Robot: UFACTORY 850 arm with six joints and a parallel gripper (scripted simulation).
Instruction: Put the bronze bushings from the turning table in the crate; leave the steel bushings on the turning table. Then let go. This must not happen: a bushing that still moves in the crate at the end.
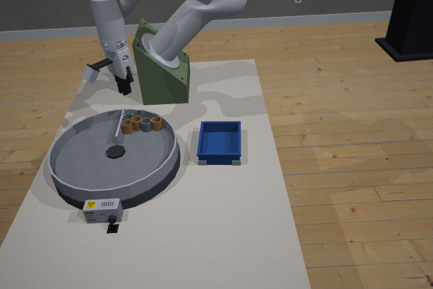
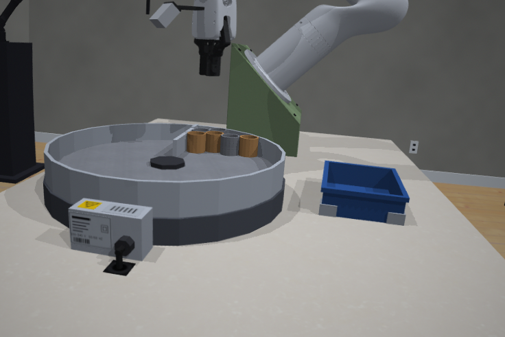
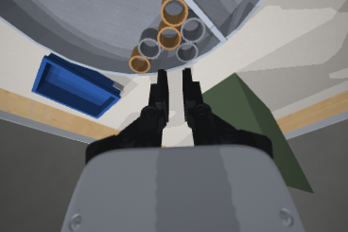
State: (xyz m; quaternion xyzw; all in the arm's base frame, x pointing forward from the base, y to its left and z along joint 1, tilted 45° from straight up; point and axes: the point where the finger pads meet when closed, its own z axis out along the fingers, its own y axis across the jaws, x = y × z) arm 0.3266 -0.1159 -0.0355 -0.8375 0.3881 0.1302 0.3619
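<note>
Top view: the gripper (image 1: pixel 125 87) hangs above the table (image 1: pixel 223 208), behind the far rim of the turning table (image 1: pixel 69 184) and just beside the green arm base (image 1: pixel 164 79). Its fingers stand nearly together with a narrow gap between them, and nothing is held in that gap.

All bushings sit in a tight cluster on the turning table, against its far rim and beside a straight divider bar (image 1: pixel 119 123) that runs from the rim toward the black centre hub (image 1: pixel 115 151). Three bronze bushings (image 1: pixel 136 122) and three steel bushings (image 1: pixel 145 124) are visible there, touching one another, all upright.

Right of the turning table, apart from it, stands the blue crate (image 1: pixel 219 154); no bushing shows inside it. A grey control box (image 1: pixel 102 209) sits against the near side of the turning table.
</note>
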